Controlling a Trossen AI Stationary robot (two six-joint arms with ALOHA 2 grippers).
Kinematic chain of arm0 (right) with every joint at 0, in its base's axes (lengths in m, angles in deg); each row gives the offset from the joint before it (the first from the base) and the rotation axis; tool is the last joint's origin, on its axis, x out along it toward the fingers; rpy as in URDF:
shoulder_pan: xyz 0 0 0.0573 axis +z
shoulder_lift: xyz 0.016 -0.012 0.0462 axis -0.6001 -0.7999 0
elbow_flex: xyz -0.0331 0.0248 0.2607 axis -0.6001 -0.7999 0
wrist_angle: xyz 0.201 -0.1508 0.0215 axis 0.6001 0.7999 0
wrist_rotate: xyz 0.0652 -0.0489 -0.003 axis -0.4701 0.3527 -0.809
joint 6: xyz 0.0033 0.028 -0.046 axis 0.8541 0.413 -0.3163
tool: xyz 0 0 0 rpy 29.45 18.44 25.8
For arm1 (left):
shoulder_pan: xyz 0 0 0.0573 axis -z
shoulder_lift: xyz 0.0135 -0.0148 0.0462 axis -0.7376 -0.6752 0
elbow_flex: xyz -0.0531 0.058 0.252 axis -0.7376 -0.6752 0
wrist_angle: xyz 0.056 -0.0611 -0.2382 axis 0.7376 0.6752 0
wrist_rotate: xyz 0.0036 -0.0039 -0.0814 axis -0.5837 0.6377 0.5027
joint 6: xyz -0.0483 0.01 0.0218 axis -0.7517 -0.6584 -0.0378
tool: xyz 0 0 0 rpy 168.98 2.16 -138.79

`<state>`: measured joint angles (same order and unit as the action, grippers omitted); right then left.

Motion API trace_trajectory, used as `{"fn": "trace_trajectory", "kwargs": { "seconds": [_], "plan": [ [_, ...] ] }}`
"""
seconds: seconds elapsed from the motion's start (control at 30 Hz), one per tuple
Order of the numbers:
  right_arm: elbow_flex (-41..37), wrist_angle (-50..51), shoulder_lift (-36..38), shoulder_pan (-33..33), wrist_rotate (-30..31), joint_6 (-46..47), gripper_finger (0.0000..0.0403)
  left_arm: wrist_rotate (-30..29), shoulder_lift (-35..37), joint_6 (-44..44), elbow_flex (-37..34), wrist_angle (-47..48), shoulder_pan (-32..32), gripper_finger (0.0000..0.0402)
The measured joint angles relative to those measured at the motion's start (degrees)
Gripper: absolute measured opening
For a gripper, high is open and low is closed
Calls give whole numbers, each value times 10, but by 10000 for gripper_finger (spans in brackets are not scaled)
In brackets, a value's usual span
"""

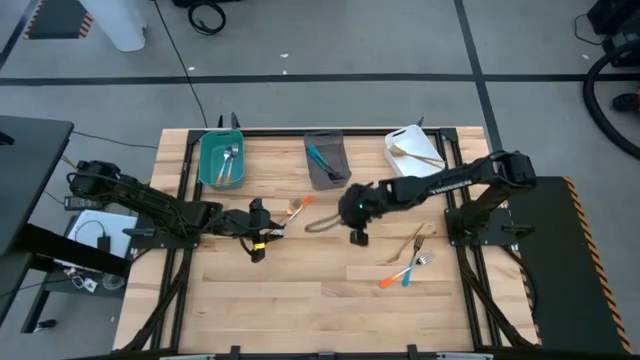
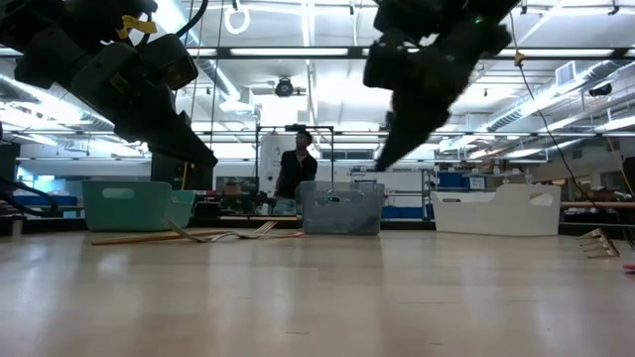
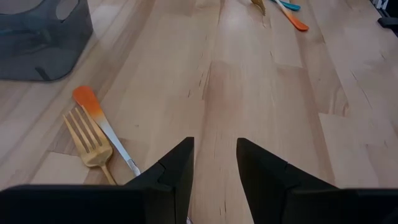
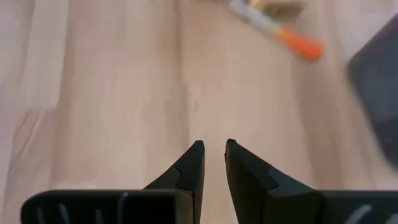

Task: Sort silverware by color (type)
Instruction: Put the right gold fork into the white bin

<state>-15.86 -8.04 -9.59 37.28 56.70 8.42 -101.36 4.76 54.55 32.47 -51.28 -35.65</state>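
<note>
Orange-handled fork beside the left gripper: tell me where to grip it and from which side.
Grip the orange-handled fork at its bare orange end, coming straight down, jaws across the slim shaft. It lies flat, and the golden fork crowds its metal half.

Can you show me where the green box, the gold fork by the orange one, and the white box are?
green box [image 1: 207,152]: high view, on its left rim.
gold fork [image 3: 87,138]: left wrist view, on its tines, beside the orange-handled fork [image 3: 87,102].
white box [image 1: 399,140]: high view, on a bare part of its floor.
</note>
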Motion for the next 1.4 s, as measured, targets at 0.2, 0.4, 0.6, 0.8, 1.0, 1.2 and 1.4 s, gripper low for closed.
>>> {"fn": "trace_trajectory", "kwargs": {
  "seconds": [0.2,0.4,0.6,0.8,1.0,1.2,1.4],
  "plan": [
    [0,101,3,56,25,0,72,0,0,2,0,-1,0,130],
    [0,228,3,86,22,5,72,0,0,3,0,-1,0,130],
    [0,327,3,109,-4,25,72,0,0,4,0,-1,0,130],
    [-9,387,3,138,-4,26,72,0,0,4,0,-1,0,130],
    [-31,387,2,164,-4,27,72,0,0,5,0,-1,0,130],
    [-67,336,2,188,-4,31,72,0,0,5,0,-1,0,130],
    [-92,316,2,196,16,31,72,0,0,6,0,-1,0,130]
  ]
}}
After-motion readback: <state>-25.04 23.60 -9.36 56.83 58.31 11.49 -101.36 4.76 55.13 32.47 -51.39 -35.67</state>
